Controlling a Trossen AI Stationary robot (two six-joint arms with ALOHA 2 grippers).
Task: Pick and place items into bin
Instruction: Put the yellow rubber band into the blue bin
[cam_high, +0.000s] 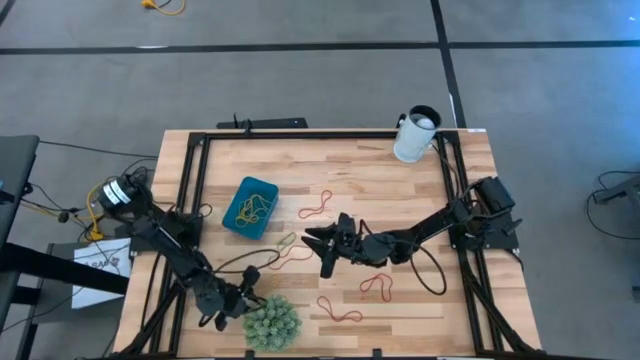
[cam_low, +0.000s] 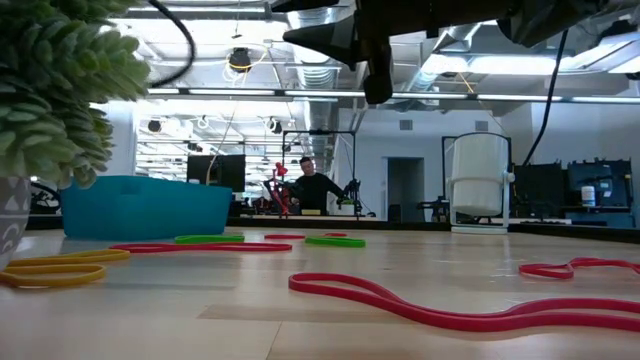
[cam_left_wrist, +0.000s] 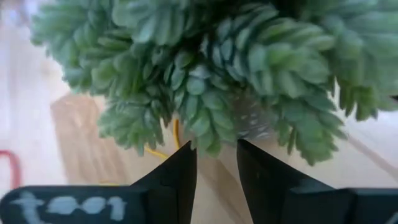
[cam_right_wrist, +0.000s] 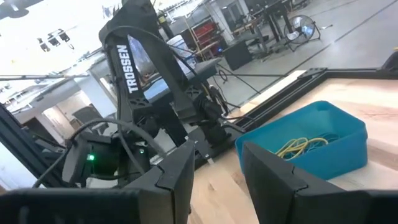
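Lying diagonally, teal bin (cam_high: 250, 207), bands (cam_high: 252, 209) inside

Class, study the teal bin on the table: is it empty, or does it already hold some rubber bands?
Not empty. The teal bin holds a few yellow rubber bands, tangled on its floor in the high and right wrist views. Most of its floor remains bare.
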